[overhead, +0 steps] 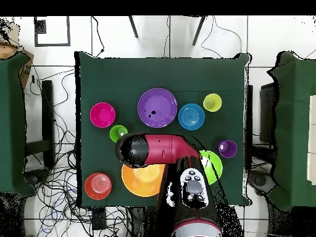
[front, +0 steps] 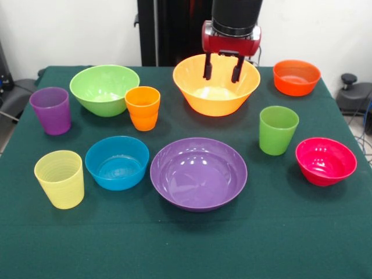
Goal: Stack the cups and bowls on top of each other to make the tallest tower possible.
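My gripper (front: 222, 68) is open and empty, with its fingers (front: 207, 67) hanging just above the large orange-yellow bowl (front: 216, 96) at the table's far side. All cups and bowls stand apart and upright; none is stacked. The wide purple bowl (front: 199, 173) sits front centre, with the blue bowl (front: 117, 163) and the pale yellow cup (front: 59, 178) to its left. The green cup (front: 278, 129) and the pink-red bowl (front: 325, 161) are on the right, and the orange-red bowl (front: 296, 77) is far right. The light green bowl (front: 104, 89), the orange cup (front: 142, 107) and the purple cup (front: 51, 110) are on the left. In the overhead view my arm (overhead: 154, 150) hides the gripper and the orange cup.
The table has a dark green cloth (front: 186, 250). The black pedestal (front: 168, 29) stands behind the far edge. Cables lie on the floor (overhead: 55, 154) around the table, and other green tables (overhead: 296, 123) stand on both sides.
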### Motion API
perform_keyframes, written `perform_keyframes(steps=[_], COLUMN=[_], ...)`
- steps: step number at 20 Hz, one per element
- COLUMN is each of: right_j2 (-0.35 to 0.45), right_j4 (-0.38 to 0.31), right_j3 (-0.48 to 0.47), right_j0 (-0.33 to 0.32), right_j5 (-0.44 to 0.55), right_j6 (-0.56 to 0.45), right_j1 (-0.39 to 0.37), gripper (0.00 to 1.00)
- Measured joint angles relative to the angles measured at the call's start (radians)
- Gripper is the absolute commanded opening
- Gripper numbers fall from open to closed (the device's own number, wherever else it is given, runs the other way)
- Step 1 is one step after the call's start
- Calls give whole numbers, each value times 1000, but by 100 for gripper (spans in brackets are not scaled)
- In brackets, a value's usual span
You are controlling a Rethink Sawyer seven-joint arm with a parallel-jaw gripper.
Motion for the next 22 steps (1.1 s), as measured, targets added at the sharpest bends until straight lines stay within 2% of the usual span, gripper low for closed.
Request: perform_keyframes(steps=[22], right_j2=[4], right_j4=[0], right_j3=[0], right_j0=[-25], right_j5=[0], right_j6=[0], right_j1=[-68], gripper=[100])
